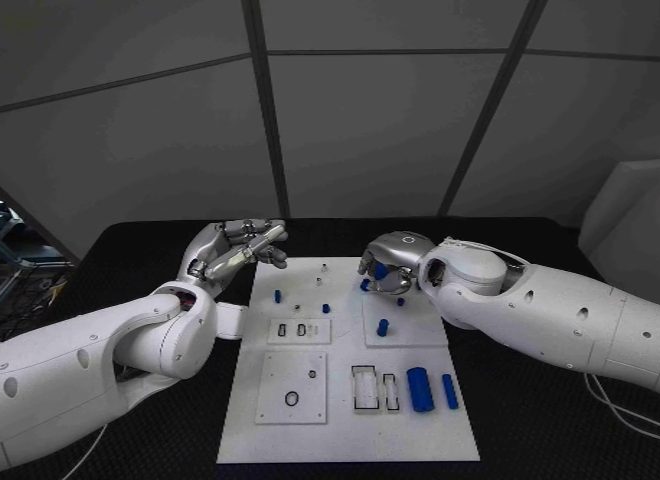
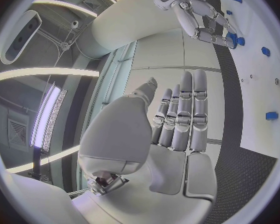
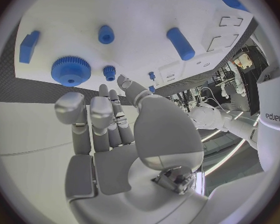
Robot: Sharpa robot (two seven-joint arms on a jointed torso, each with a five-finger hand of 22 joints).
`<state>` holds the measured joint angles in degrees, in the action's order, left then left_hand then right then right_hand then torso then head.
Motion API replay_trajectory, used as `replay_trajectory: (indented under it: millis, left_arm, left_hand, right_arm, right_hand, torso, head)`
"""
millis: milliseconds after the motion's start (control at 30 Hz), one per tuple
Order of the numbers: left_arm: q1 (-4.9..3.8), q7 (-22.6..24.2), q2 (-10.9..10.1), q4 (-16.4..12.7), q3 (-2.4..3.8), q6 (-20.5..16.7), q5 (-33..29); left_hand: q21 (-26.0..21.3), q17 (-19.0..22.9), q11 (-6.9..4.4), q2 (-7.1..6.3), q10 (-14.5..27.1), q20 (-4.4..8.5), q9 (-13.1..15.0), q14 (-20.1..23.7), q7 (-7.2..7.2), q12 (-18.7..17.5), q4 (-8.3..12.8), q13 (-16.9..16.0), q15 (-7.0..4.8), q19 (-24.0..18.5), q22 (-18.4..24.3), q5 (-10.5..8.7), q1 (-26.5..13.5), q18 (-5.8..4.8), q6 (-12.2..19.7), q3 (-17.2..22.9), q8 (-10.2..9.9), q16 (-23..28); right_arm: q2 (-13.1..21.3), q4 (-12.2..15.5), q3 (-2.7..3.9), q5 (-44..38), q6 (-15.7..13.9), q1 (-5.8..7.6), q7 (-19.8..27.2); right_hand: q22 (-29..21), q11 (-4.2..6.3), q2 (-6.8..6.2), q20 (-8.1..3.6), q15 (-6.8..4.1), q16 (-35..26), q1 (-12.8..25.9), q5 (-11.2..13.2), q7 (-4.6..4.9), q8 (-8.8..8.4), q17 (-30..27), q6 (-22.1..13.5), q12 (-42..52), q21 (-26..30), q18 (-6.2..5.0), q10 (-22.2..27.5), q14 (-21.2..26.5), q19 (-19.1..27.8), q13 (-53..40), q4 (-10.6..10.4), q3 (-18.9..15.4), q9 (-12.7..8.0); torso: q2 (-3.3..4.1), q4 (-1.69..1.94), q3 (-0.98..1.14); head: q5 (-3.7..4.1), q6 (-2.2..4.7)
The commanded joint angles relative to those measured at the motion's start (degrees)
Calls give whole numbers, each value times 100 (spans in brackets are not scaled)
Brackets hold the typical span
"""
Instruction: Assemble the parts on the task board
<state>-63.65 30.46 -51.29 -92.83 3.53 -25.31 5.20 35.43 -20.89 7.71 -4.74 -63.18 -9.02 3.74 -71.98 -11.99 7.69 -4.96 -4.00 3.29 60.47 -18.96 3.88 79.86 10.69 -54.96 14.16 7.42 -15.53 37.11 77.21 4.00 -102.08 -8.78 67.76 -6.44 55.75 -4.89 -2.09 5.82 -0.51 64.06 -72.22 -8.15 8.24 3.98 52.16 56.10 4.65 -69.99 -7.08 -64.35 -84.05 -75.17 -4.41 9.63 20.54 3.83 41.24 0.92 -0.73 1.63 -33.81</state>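
Note:
The white task board (image 1: 345, 410) lies in the middle of the black table. My right hand (image 1: 391, 262) hovers over its far right part, fingers apart and pointing down, holding nothing. Right below its fingertips (image 3: 102, 92) a blue gear (image 3: 70, 70) and a smaller gear (image 3: 109, 72) sit on the board. A blue peg (image 3: 105, 34), a blue cylinder (image 3: 180, 43) and a blue block (image 3: 29, 46) are nearby. My left hand (image 1: 241, 248) is raised beside the board's far left corner, its fingers (image 2: 184, 109) straight and empty.
Near the board's front right lie a thick blue cylinder (image 1: 418, 389) and a thin one (image 1: 450, 390) beside rectangular slots (image 1: 365, 388). Small blue pegs (image 1: 278, 296) stand further back. Black table (image 1: 532, 420) surrounds the board.

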Motion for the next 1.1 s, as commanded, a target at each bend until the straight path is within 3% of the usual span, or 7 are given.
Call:
replay_trajectory:
  millis: [33,400,900,1100]
  left_arm:
    - [-8,-21,-17,-25,8,80,44]
    - [-8,-65,-38,-55,8,107,44]
    - [-8,-125,-45,-95,8,140,44]
    - [-9,-128,-65,-104,8,125,43]
  left_hand:
    - [27,-9,23,-1,23,-3,-8,-2,-7,-22,28,1,32,-55,-7,-23,-52,-42,29,5,-18,41]
    - [35,-29,30,6,25,-9,-6,-4,-14,-35,25,-1,38,-63,-15,-24,-75,-43,42,1,-31,54]
    - [50,-74,45,13,48,-21,-5,-7,-30,-70,25,-3,49,-81,-30,-24,-117,-42,85,-13,-66,85]
    - [53,-84,49,17,56,-23,-5,-9,-33,-78,27,-3,52,-84,-33,-24,-123,-41,94,-15,-73,92]
  right_arm:
    - [-27,-19,5,-227,147,17,-59]
    - [-140,-158,4,-237,254,17,-12]
    - [-314,-331,2,-238,406,17,1]
    - [-339,-378,2,-238,452,17,-21]
  right_hand:
    - [71,-10,-66,-2,39,94,4,-23,-3,0,97,-39,24,-61,107,58,-159,-60,-4,-12,53,9]
    - [457,4,-58,-3,34,419,-14,-29,-12,18,441,-20,76,-339,163,9,-180,-174,-19,-85,144,17]
    - [692,43,-16,-21,8,626,-70,-30,-15,70,626,119,154,-519,193,-157,-173,-218,-36,-158,288,32]
    - [814,46,38,-26,3,735,-147,132,-11,93,720,209,177,-610,210,-243,-171,-238,-41,-179,410,36]
  torso:
    - [15,-11,7]
    - [39,8,8]
    - [55,-2,11]
    - [62,8,9]
  head:
    - [-6,-11]
    - [5,-43]
    - [0,-98]
    - [-3,-127]
